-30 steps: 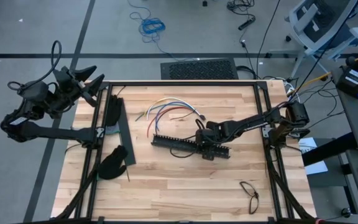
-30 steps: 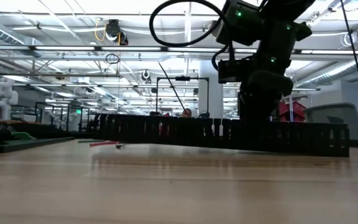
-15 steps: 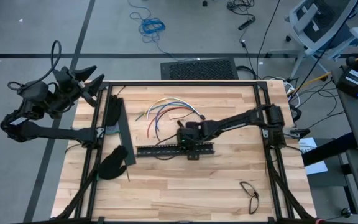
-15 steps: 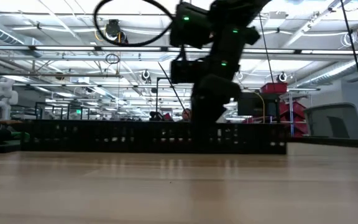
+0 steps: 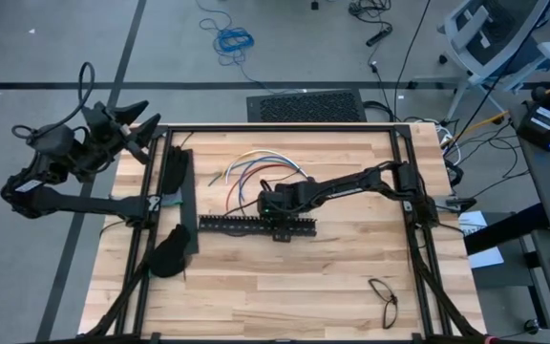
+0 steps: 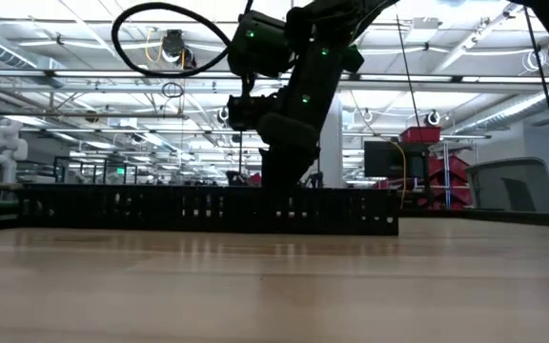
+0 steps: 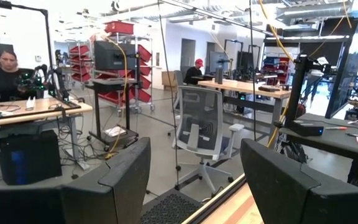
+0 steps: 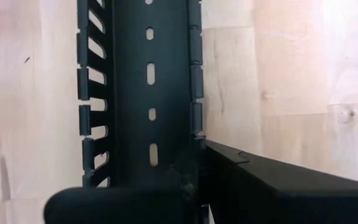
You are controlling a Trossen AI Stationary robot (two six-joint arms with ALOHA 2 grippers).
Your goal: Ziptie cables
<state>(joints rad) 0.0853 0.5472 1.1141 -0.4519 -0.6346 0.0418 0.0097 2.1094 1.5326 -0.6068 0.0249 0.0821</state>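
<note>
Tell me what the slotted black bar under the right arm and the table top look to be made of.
Slotted black bar: probably moulded plastic, matte; it shows evenly cut slots and comb-like fingers along one edge with no metallic shine. Table top: wood, pale, smooth finish; narrow glued strips and grain lines show from above, like butcher block.

We see a table (image 5: pixel 351 277) made of light wood, smooth, with lines of grain and small dark knots. On it lies a long bar (image 5: pixel 256 225) of black plastic, dull, not shiny, with slots cut in it. The cables (image 5: pixel 256 167) look like thin bendy wires in smooth coloured plastic. The black gloves (image 5: pixel 172 250) look soft, like cloth. The frame (image 5: pixel 275 126) round the table looks like black metal.
</note>
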